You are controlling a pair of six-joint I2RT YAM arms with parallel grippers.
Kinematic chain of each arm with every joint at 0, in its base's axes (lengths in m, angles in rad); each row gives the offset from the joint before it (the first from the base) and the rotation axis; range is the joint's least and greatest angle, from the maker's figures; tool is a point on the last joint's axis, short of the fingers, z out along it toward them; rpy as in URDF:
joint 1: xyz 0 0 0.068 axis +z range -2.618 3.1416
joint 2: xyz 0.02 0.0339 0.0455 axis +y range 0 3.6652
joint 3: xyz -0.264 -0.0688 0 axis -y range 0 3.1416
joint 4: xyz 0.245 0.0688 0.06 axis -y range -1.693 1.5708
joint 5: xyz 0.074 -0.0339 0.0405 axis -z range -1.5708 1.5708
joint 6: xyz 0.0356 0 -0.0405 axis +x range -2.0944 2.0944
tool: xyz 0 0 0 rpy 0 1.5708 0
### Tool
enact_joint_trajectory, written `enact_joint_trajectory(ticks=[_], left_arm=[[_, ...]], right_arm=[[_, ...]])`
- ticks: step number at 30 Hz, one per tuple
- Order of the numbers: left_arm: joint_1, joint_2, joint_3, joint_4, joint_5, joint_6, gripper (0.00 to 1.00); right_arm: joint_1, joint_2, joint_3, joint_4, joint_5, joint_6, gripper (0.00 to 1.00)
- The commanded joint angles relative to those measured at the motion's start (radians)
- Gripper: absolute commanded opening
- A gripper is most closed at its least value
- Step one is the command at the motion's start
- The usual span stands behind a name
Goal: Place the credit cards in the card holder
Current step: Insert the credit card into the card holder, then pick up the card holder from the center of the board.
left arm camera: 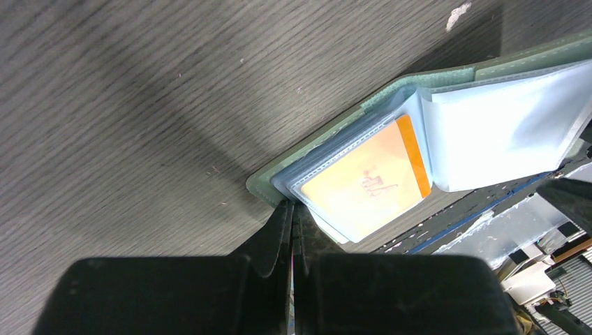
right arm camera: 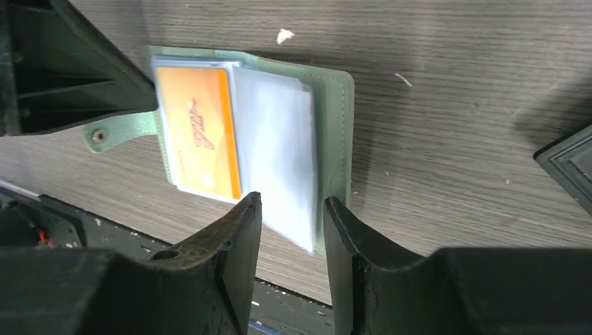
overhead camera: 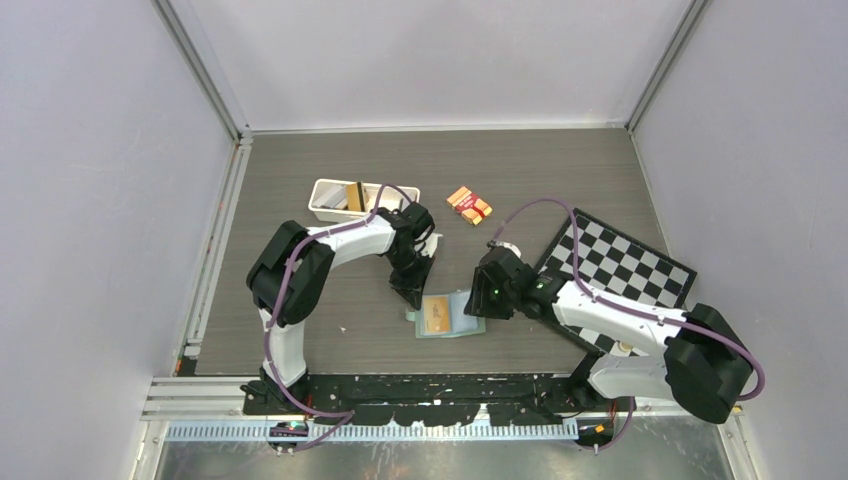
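Tabletop [overhead camera: 560,170] of grey woodgrain, lavender walls [overhead camera: 100,150]

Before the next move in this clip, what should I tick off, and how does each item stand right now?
1. Card holder lies open and flat: ok.
2. Orange card seated in one of the clear sleeves: ok.
3. Left gripper fingers shut at the holder's corner: ok; pressing it down: cannot tell.
4. Right gripper fingers apart over the sleeves, carrying no card: ok.
5. All credit cards in the holder: not ok; some are in the white tray.
6. Free sleeve for the next card: ok.
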Motion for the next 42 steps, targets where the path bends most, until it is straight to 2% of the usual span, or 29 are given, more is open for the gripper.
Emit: enact_joint_trajectory(ticks=[1,7,14,20,27,33,42], left_arm=[[-0.009,0.036,0.004,0.023,-0.067,0.021,0.00],[-0.008,0.043,0.006,0.024,-0.068,0.021,0.00],[-0.008,0.048,0.008,0.024,-0.062,0.021,0.00],[-0.008,0.048,0.007,0.024,-0.060,0.020,0.00],[-0.008,0.048,0.006,0.024,-0.061,0.021,0.00],[-0.009,0.048,0.006,0.023,-0.063,0.021,0.00],[-0.008,0.049,0.005,0.024,-0.063,0.021,0.00]], right_arm=[[-0.003,0.027,0.023,-0.023,0.063,-0.019,0.43],[-0.004,0.045,0.028,-0.007,0.056,-0.030,0.43],[-0.004,-0.009,0.067,-0.058,0.058,-0.040,0.43],[-0.004,-0.020,0.086,-0.053,0.035,-0.043,0.30],[-0.004,0.059,0.086,-0.011,0.013,-0.060,0.24],[-0.004,0.084,0.075,-0.004,0.032,-0.063,0.24],[-0.006,0.113,0.047,0.016,0.029,-0.055,0.30]])
